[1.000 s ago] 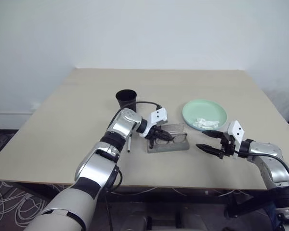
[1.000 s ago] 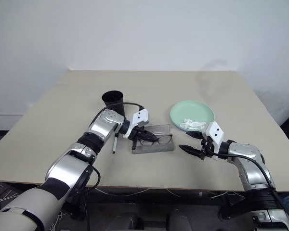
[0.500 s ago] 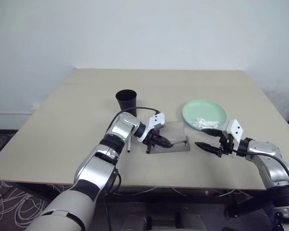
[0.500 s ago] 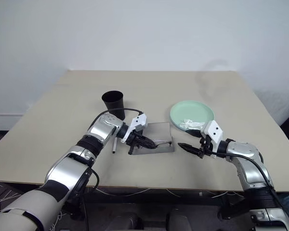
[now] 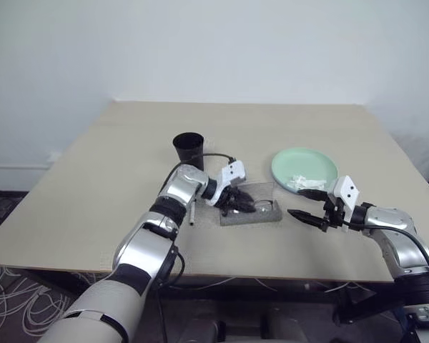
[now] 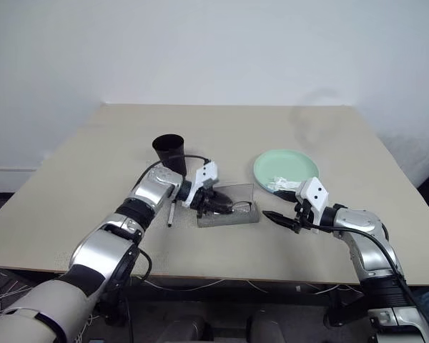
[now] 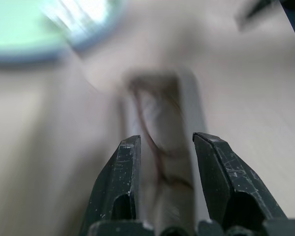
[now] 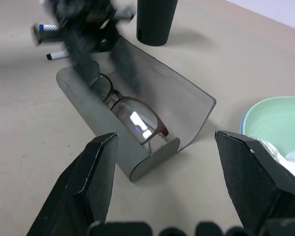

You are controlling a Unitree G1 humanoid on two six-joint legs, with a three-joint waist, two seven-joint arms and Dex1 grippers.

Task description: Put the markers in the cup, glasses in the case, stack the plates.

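Glasses (image 8: 132, 118) lying in open case (image 8: 177, 105), mid-worktop. Left hand (image 7: 164, 147) narrowly parted, empty, just above them; right hand (image 8: 167, 182) wide, empty. Risk: left fingers snagging frame, dragging glasses out.

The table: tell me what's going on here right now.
The left gripper hovers at the open grey case, its fingers apart, with the glasses lying inside and the lid still up. The right gripper waits open beside the case, near the mint green plate, which sits on the light blue plate and holds a crumpled white tissue. The black cup stands behind, and markers still lie on the table.
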